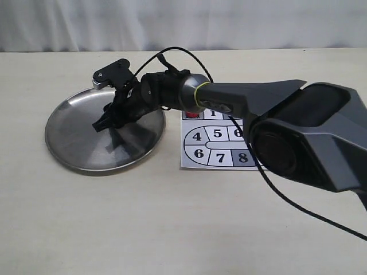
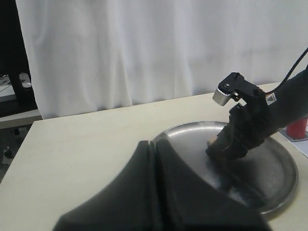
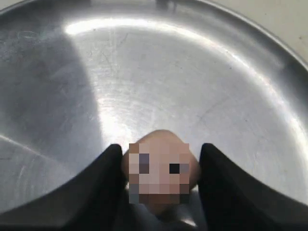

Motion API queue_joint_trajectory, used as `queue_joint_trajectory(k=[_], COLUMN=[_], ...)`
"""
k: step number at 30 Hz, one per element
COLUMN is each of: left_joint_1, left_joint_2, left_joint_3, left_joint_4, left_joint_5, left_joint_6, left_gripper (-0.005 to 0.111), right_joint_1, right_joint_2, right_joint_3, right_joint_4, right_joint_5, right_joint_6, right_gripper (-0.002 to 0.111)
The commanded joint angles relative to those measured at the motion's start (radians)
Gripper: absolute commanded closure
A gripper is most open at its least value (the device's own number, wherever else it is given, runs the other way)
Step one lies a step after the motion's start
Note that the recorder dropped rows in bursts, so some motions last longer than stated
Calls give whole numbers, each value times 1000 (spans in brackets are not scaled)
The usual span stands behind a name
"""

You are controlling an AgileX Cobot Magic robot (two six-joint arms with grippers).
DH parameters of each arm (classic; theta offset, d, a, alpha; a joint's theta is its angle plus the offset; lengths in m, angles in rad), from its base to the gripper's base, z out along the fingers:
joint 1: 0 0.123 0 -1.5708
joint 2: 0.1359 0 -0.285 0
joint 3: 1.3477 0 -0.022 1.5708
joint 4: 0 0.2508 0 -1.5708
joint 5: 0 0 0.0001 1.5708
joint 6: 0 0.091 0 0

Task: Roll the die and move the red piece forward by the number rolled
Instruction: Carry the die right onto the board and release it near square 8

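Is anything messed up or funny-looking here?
Yes, a blocky pixelated patch covers the die in the right wrist view. The right gripper holds the die over the metal plate, the board lies flat, and the red piece stands upright beside square 1.

Pale beige table [image 1: 172,229] in play; round steel dish [image 1: 71,134] sitting at left; numbered paper board [image 1: 219,146] flat just right of it, mid-table.

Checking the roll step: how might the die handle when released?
Small and round-cornered, the die will likely tumble readily. The plate looks polished and dished, so it may skid yet probably stay inside.
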Motion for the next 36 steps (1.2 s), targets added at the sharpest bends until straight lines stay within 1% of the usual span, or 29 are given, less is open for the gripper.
queue_joint_trajectory(k=[1, 5, 8, 11, 13, 17, 20, 22, 26, 32, 33, 35, 36], left_joint_1=[-8, -8, -8, -8, -8, -8, -8, -8, -8, -8, -8, -8, -8], left_joint_2=[-3, -3, -3, -3, -3, -3, -3, -3, -3, -3, -3, -3, -3], left_joint_3=[2, 2, 2, 2, 2, 2, 2, 2, 2, 2, 2, 2, 2], left_joint_4=[0, 0, 0, 0, 0, 0, 0, 0, 0, 0, 0, 0, 0], left_joint_5=[-9, -9, -9, -9, -9, -9, -9, -9, -9, -9, -9, -9, -9], left_joint_6=[-1, -1, -1, -1, -1, -1, -1, -1, -1, -1, -1, -1, -1], left_gripper=[107, 107, 107, 107, 107, 107, 107, 107, 107, 107, 107, 107, 107], right_joint_1=[-19, -60, -109, -164, -200, -280, -335, -367, -398, -394, -394, -394, -394], right_joint_2=[-90, -225, -325, -419, -472, -573, -617, -630, -621, -619, -619, -619, -619], right_joint_3=[-7, -7, -1, 63, 157, 411, 568, 641, 720, 734, 734, 734, 734], right_joint_4=[-9, -11, -11, -11, -11, -11, -11, -7, -7, -15, -15, -15, -15], right_joint_5=[130, 294, 396, 428, 406, 284, 195, 161, 150, 147, 146, 139, 124], right_joint_6=[12, 12, 17, 61, 66, 68, 89, 122, 150, 123, 123, 123, 123], right_gripper=[104, 104, 104, 104, 104, 104, 104, 104, 104, 103, 101, 91, 77])
